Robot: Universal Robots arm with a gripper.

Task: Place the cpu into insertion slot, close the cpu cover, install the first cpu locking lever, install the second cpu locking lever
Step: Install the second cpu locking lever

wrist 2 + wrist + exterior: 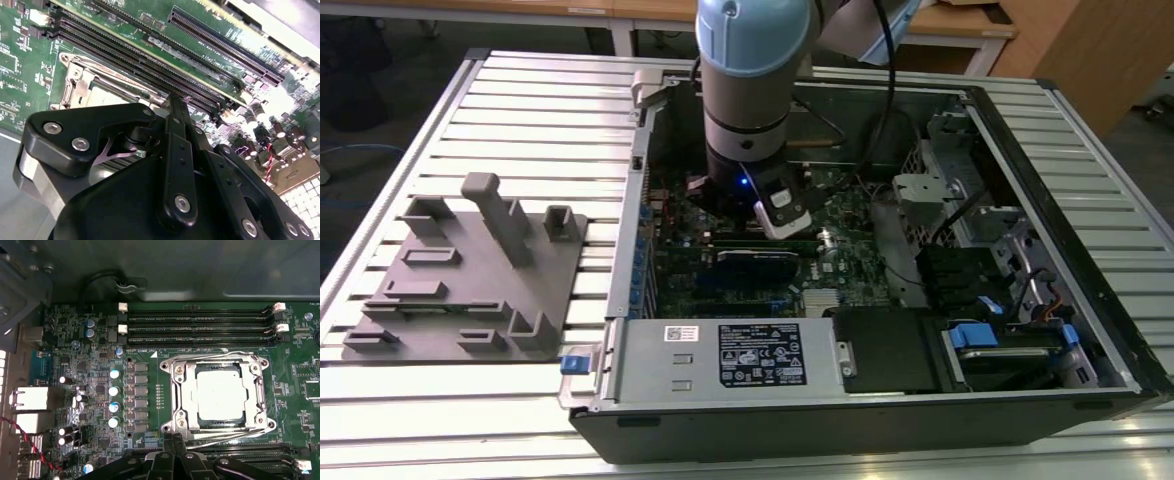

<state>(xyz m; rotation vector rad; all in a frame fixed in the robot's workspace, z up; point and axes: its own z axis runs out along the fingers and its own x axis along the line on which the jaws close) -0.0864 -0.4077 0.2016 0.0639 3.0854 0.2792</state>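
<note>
Reaching down into an open computer case, the gripper hovers just beside the cpu cover, fingers drawn narrow together and holding nothing. Inside the cover's window, the cpu lies in the insertion slot on the green motherboard.

You are looking at the cpu lying flat in the insertion slot, its pale silver-grey top facing up and showing square through the window. The cpu cover is lying down over it, a thin silver frame sitting on the chip's edges. The slot is sitting on the green motherboard between rows of long black memory slots. In the second wrist view the cover and a strip of the cpu are showing at a slant.
</note>
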